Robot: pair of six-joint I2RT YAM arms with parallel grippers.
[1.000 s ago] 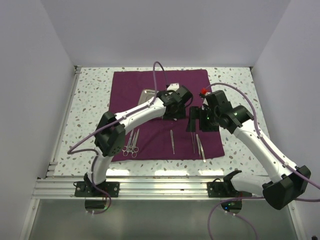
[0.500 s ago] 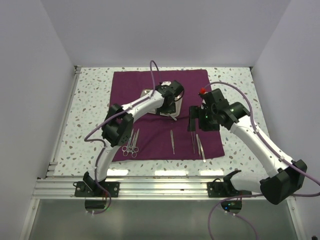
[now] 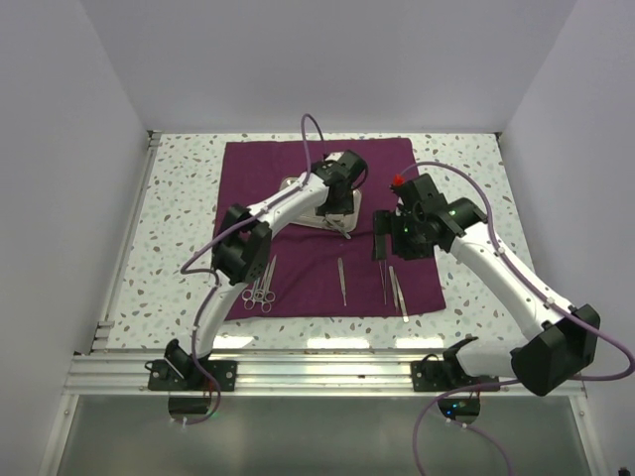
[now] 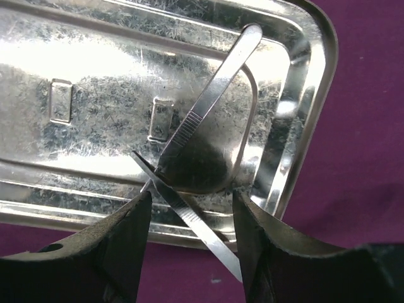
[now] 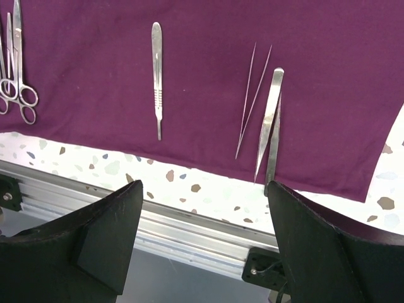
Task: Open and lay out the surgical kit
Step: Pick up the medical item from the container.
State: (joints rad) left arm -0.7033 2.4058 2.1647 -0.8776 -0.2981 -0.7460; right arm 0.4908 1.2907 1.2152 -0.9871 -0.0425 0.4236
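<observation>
1. Since a second ago, the left arm's elbow has swung inward. The left end effector (image 4: 190, 197) has crept a little toward the far edge of the tabletop (image 3: 179, 198), over the tray (image 4: 95, 69).
2. A dark purple cloth (image 3: 258, 169) lies unfolded and flat on the middle of the tabletop, running from near the far edge to near the front edge.
3. That small, shiny, scratched steel tray sits on the far half of the cloth, left of centre.
4. Ribbed tweezers (image 4: 208, 107) lie slantwise in the tray, and a thin silver strip (image 4: 202, 227) crosses their lower end and pokes over the rim onto the cloth.
5. The left end effector's fingers are spread to either side of the tweezers and grip nothing.
6. Along the cloth's front edge lie ring-handled scissors (image 5: 16, 63), a scalpel handle (image 5: 156, 76), fine pointed tweezers (image 5: 252, 95) and broad tweezers (image 5: 270, 120).
7. The right end effector (image 5: 203, 186) hangs gaping wide above them, empty.
</observation>
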